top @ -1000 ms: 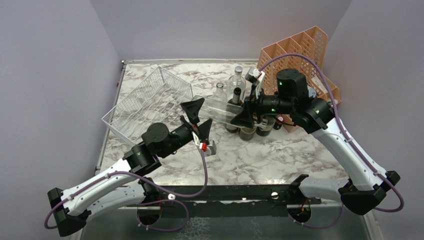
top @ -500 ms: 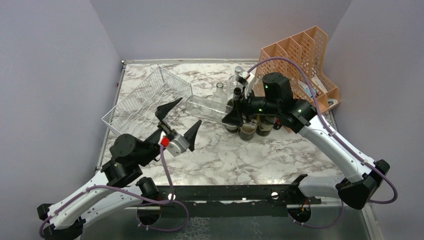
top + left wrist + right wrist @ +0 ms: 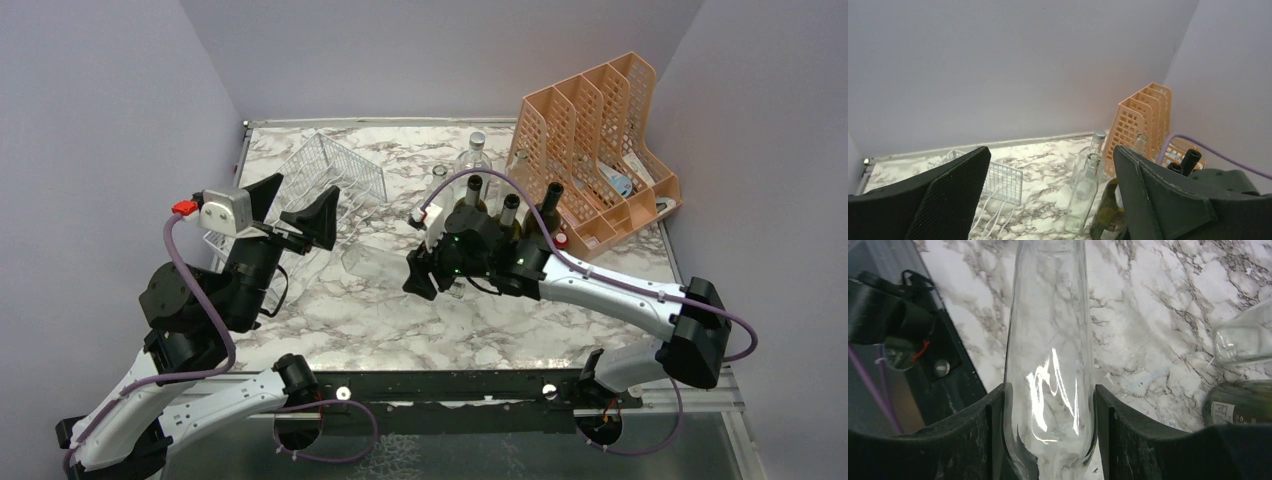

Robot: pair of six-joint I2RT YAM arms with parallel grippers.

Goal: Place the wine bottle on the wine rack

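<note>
Right wrist view: right end effector (image 3: 1050,407) clamped on 1 clear wine bottle (image 3: 1050,340), well above the worktop (image 3: 430,320), near the wine rack (image 3: 335,170). Left end effector (image 3: 296,207) stands wide apart.

The wine bottle (image 3: 1050,340) was clear, shiny glass. The wine rack (image 3: 345,166) was thin white wire. The table (image 3: 480,322) looked like smooth marble.

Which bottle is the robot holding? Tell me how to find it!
Start at the white marble table, then find the right gripper near its middle. It grips a clear glass bottle, the only one tipped sideways; the other bottles behind stand upright.
</note>
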